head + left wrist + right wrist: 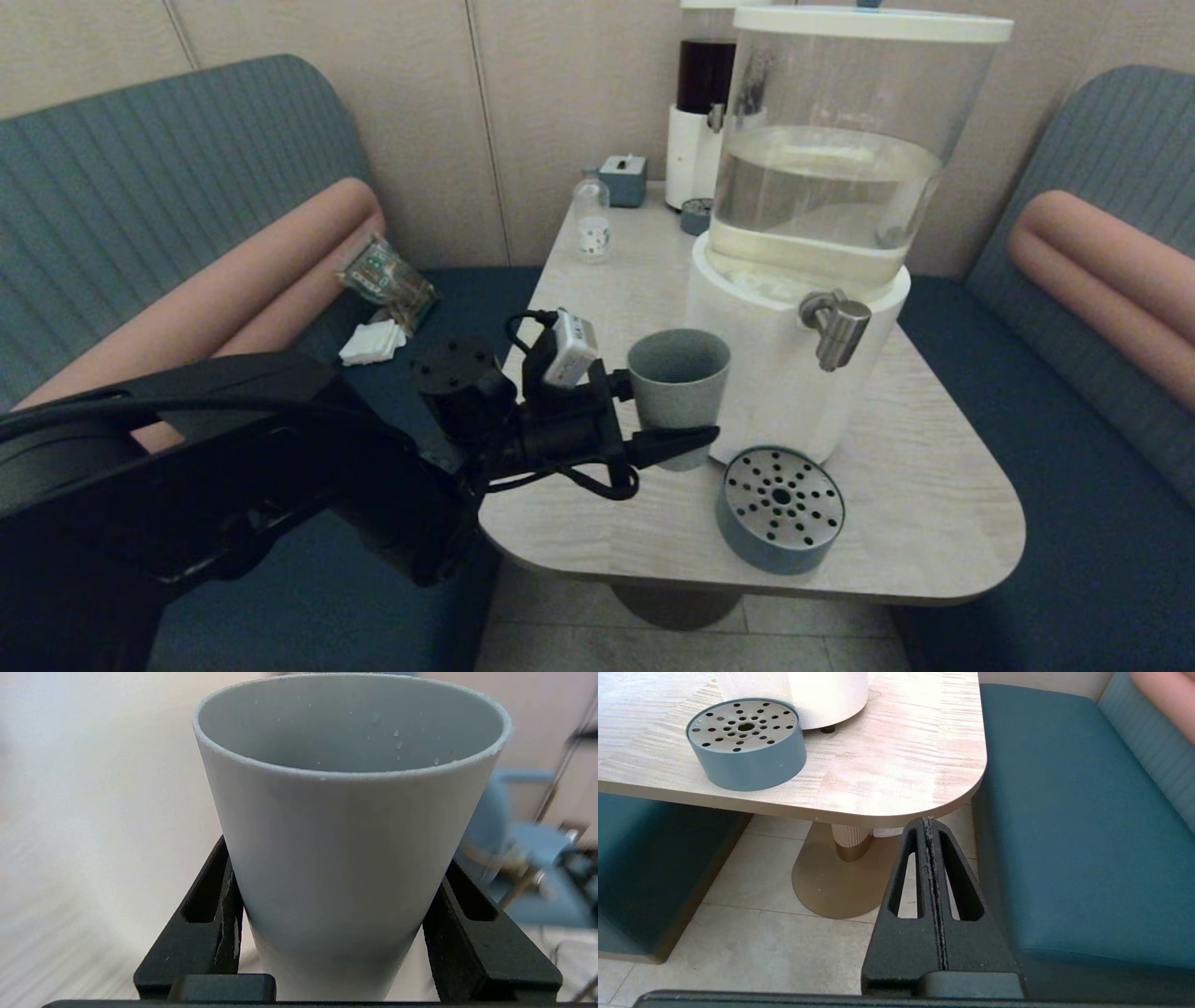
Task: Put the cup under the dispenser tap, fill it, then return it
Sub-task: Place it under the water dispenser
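Setting: a pale wood-grain table [896, 467] with rounded corners, set between two teal benches with pink bolster cushions
Left gripper [680, 418]: reaching in over the table's near left edge, its two black fingers [205, 933] clamped on either side of the cup's lower half
Cup [679, 383]: a plain grey-blue tapered tumbler, upright, held just beside the white base of the large dispenser on its left side; whether its bottom touches the table cannot be told
Cup interior: the left wrist view shows small water droplets on the inner wall near the rim [397, 746]; the bottom of the cup is hidden from every view
Dispenser tap [837, 327]: a short brushed-metal spout pointing down from the front of the large dispenser [822, 187], whose clear tank is about half full of clear liquid
Cup and tap: the cup sits to the left of the tap, not beneath it
Drip tray [780, 509]: a round grey-blue tray with a perforated metal top, on the table in front of the dispenser base, roughly below the tap
Right gripper [931, 891]: fingers pressed together with nothing between them, hanging low off the table's near right corner, above the floor tiles
Further back: a small clear bottle [591, 224], a small blue box [624, 180] and a slim dispenser with dark liquid [702, 103]
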Controlling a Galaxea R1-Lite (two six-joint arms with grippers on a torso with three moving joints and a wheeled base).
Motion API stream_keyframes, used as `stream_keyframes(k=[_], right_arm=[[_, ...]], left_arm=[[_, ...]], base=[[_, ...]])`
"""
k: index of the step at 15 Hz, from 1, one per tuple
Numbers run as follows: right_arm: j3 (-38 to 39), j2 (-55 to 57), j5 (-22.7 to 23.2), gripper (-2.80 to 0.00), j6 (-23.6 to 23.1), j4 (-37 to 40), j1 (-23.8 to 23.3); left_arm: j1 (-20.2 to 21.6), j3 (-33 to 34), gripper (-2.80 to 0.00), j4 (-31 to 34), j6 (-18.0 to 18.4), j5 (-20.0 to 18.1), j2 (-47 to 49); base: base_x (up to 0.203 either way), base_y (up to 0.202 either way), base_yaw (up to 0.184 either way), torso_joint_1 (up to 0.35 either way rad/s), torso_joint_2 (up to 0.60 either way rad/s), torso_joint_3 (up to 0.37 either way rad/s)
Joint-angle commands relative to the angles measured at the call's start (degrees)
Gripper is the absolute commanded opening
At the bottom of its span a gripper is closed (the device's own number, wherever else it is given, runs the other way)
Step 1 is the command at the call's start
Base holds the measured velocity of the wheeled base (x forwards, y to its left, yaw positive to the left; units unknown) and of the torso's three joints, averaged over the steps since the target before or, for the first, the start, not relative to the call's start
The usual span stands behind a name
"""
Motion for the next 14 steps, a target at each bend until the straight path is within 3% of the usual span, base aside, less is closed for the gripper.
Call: stream_keyframes(k=[1, 4, 14], right_arm=[[0.1, 0.0, 0.0, -2.8, -0.1, 0.0, 0.0], [0.1, 0.0, 0.0, -2.8, -0.1, 0.0, 0.0], [0.1, 0.0, 0.0, -2.8, -0.1, 0.0, 0.0]], left_arm=[[-5.5, -0.5, -2.8, -0.5, -0.2, 3.5, -1.6], [-8.0, -3.9, -2.8, -0.5, -0.6, 5.9, 1.9], [-8.1, -11.3, -2.8, -0.5, -0.7, 6.1, 11.6]], base=[[0.0, 0.0, 0.0, 0.0, 0.0, 0.0], [0.0, 0.0, 0.0, 0.0, 0.0, 0.0], [0.0, 0.0, 0.0, 0.0, 0.0, 0.0]])
